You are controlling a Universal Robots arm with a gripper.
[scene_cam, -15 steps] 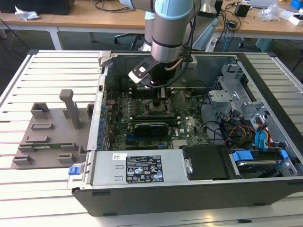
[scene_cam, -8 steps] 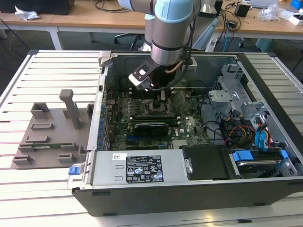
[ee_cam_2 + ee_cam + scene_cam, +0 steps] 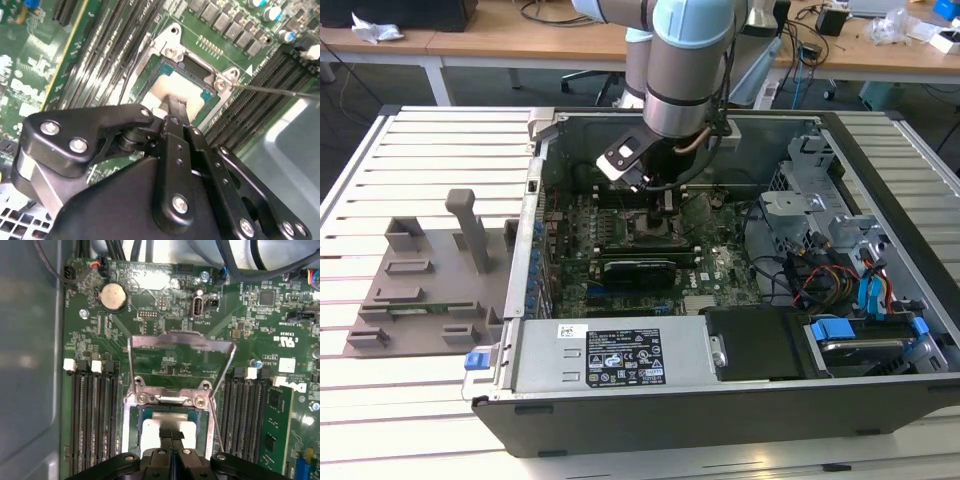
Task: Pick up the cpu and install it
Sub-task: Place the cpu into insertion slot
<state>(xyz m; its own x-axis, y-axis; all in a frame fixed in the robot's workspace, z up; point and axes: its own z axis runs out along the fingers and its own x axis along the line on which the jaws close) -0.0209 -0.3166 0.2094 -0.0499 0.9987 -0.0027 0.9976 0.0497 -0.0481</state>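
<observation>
Inside socket (image 3: pixel 131 432), cpu (image 3: pixel 150 434) lying flat, silvery top up, seen in both wrist views. Gripper (image 3: pixel 171 435) straight over its middle, fingers pressed together, tips at cpu top; contact not clear. Load plate (image 3: pixel 181 346) standing upright behind socket, thin lever (image 3: pixel 272 90) sticking out beside it. Memory slots (image 3: pixel 93 415) flanking socket on both sides. Centre of frame in exterior view: arm (image 3: pixel 685 70) reaching down into open case (image 3: pixel 720 410), motherboard (image 3: pixel 720 268) below. Grey fixture (image 3: pixel 430 280) on slatted table (image 3: pixel 420 150), left of frame.
</observation>
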